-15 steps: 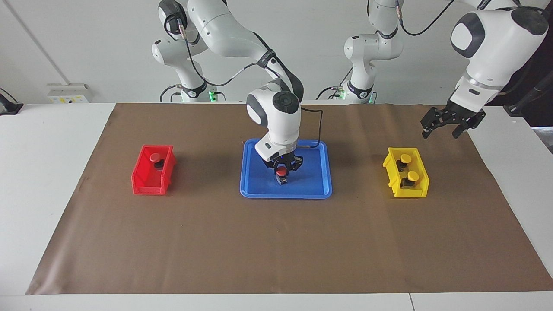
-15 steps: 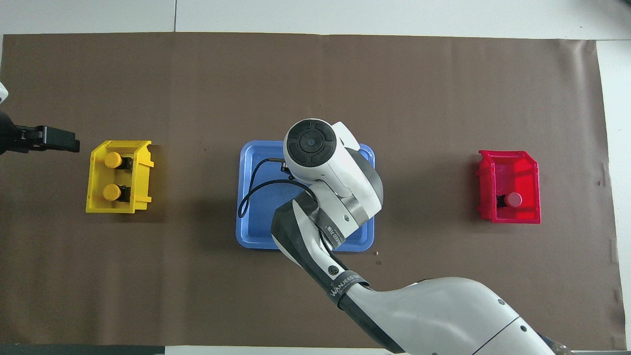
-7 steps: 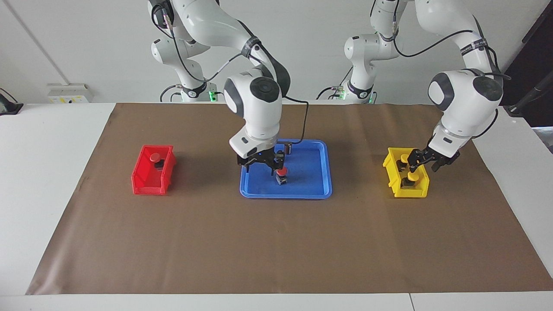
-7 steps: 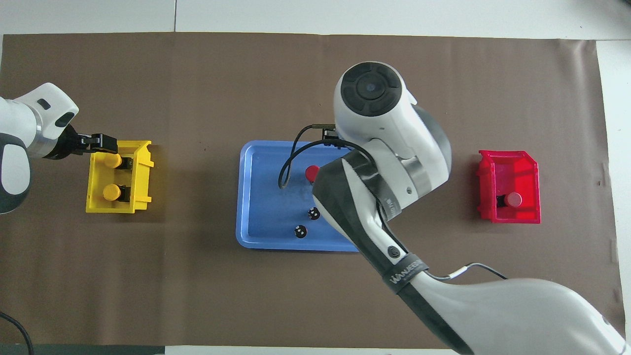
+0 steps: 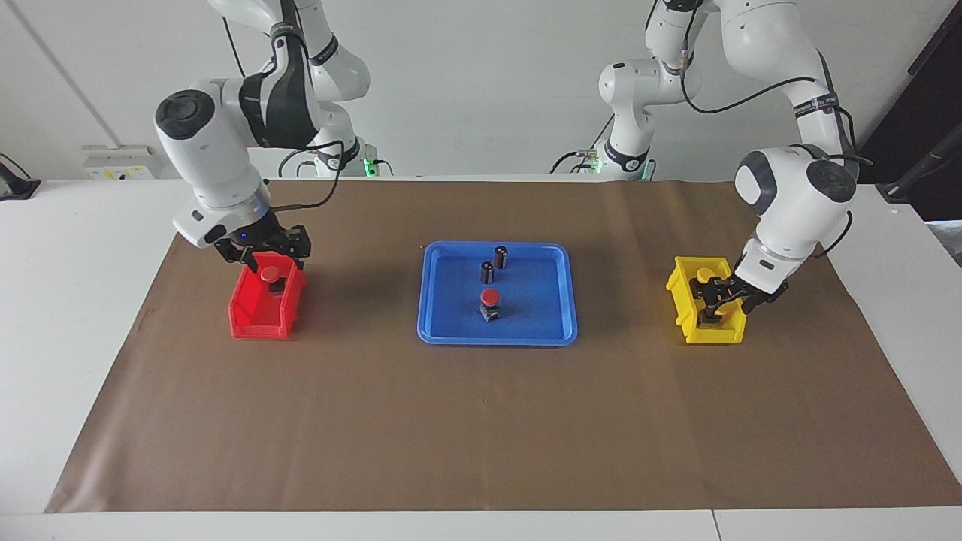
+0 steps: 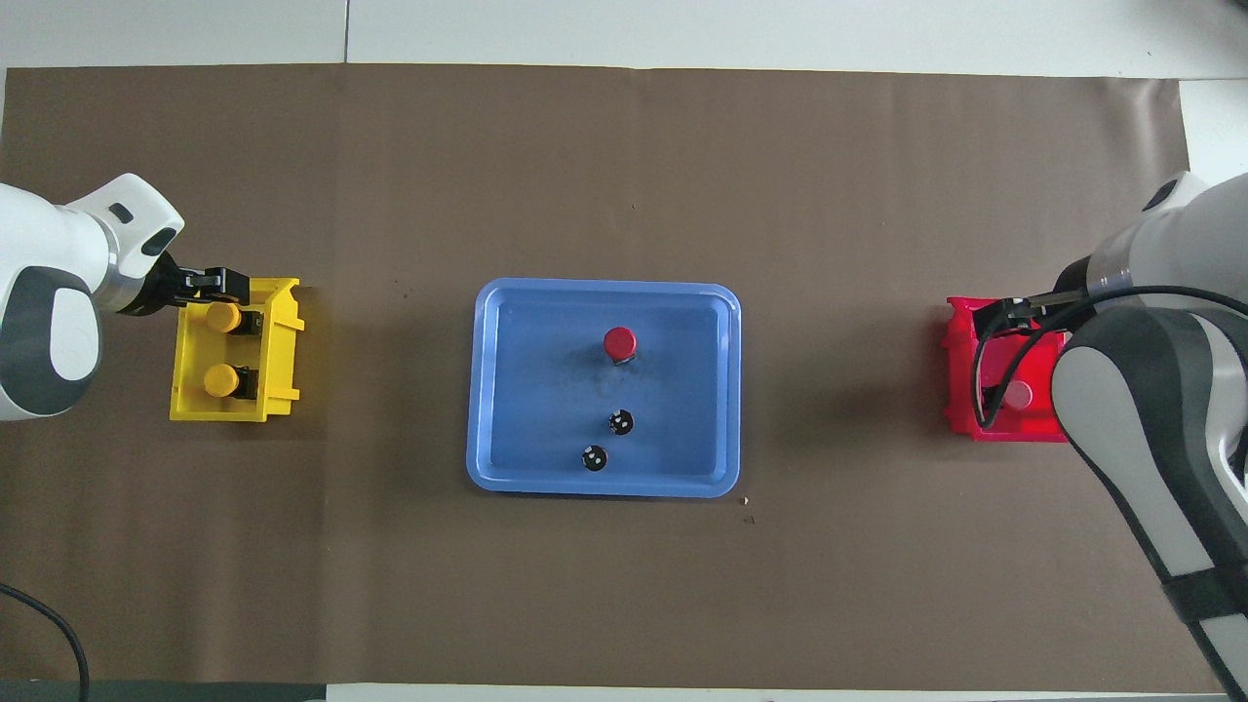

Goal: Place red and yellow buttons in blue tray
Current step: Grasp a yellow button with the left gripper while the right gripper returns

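The blue tray (image 5: 436,334) (image 6: 487,390) lies at the table's middle. One red button (image 5: 489,297) (image 6: 619,343) stands in it. The second red button (image 5: 268,275) (image 6: 1017,393) sits in the red bin (image 5: 255,315) (image 6: 960,370). My right gripper (image 5: 261,254) hangs open and empty just over that bin. Two yellow buttons (image 6: 223,317) (image 6: 221,380) sit in the yellow bin (image 5: 680,289) (image 6: 283,390). My left gripper (image 5: 723,299) (image 6: 226,283) is just above the yellow bin, open, with its fingers near the yellow button (image 5: 718,296) farther from the robots.
Two small dark cylinders (image 5: 500,256) (image 5: 487,271) stand in the tray, nearer to the robots than the red button; they also show in the overhead view (image 6: 620,422) (image 6: 593,457). A brown mat (image 5: 481,421) covers the table.
My right gripper let go of the red button in the tray and swung over to the red bin. My left gripper came down to just above the yellow bin, near a yellow button.
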Action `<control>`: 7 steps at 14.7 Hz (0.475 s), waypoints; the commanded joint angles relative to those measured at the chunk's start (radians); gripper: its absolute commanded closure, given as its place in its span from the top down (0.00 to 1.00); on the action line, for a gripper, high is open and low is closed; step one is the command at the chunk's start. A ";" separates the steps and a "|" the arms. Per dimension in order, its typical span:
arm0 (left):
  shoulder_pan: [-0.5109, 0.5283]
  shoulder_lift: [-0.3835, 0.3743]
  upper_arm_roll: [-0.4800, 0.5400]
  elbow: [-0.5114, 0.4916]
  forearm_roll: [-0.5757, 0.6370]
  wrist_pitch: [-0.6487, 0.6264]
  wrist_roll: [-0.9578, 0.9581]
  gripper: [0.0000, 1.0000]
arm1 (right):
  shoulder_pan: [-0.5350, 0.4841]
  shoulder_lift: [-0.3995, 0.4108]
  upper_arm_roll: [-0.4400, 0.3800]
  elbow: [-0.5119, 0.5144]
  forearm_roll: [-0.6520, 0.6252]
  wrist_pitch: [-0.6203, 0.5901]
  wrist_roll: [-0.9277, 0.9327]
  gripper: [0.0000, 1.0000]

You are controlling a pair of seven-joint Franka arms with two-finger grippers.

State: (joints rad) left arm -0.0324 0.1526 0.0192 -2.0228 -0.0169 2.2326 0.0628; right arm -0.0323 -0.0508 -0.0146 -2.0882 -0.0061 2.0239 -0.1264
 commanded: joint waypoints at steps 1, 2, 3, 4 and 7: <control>0.003 -0.013 -0.004 -0.043 0.006 0.032 -0.003 0.77 | -0.038 -0.061 0.019 -0.150 0.017 0.107 -0.027 0.81; 0.002 -0.015 -0.004 -0.045 0.006 0.030 -0.004 0.77 | -0.050 -0.054 0.019 -0.153 0.017 0.110 -0.036 0.81; 0.002 -0.015 -0.004 -0.045 0.006 0.027 -0.005 0.77 | -0.055 -0.051 0.018 -0.164 0.017 0.128 -0.054 0.80; -0.001 -0.015 -0.004 -0.045 0.006 0.027 -0.008 0.77 | -0.069 -0.054 0.018 -0.186 0.017 0.159 -0.074 0.79; -0.001 -0.016 -0.004 -0.048 0.006 0.025 -0.008 0.77 | -0.081 -0.029 0.018 -0.208 0.017 0.215 -0.088 0.76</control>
State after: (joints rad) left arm -0.0328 0.1528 0.0164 -2.0425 -0.0169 2.2329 0.0628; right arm -0.0863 -0.0790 -0.0111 -2.2643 -0.0058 2.1871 -0.1784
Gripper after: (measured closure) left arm 0.229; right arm 0.229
